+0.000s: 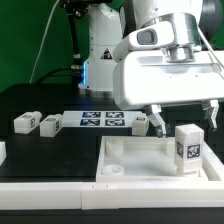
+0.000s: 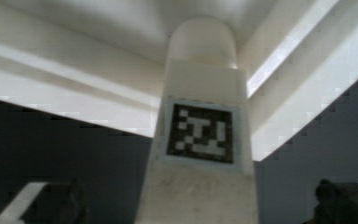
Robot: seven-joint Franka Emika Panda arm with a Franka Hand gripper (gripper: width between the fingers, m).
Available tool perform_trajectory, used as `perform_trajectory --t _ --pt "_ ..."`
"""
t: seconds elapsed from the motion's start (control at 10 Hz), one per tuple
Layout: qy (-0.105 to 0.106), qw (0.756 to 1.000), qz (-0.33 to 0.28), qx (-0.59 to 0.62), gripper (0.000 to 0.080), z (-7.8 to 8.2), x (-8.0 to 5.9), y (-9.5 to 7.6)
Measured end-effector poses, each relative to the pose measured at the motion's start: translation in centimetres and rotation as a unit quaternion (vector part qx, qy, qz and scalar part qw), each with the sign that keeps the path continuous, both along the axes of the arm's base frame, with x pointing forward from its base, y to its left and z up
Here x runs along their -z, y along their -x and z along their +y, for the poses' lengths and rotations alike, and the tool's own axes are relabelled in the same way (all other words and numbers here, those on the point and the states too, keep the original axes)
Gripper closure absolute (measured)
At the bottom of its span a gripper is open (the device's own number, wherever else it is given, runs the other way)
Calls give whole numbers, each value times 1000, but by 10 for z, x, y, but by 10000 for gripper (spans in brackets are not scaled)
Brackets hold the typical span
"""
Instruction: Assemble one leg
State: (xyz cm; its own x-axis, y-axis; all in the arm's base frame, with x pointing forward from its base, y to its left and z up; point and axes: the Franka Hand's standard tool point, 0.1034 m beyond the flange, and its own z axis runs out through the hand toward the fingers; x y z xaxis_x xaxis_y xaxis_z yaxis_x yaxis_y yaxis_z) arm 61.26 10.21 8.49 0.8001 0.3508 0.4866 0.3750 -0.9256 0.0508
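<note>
The white panel (image 1: 135, 160) nearest us is bearing the upright leg (image 1: 187, 150); with our claw (image 1: 185, 125) gaping wide above that panel, we are fearing an off-centre squeeze toppling that leg.

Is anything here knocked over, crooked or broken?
Nothing looks broken or spilled. The only thing that stands out is one leg standing upright on the big white panel, right under the open pincer, while the other legs lie on the black table. It looks straight, not tilted.
</note>
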Motion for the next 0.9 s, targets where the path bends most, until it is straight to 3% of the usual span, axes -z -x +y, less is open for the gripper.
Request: perform_trajectory --t 0.2,0.4,0.9 --pt "0 1000 0 0 151 0 1 0" --pt "4 994 105 12 151 13 8 7" --pt "48 951 303 37 151 -2 8 2"
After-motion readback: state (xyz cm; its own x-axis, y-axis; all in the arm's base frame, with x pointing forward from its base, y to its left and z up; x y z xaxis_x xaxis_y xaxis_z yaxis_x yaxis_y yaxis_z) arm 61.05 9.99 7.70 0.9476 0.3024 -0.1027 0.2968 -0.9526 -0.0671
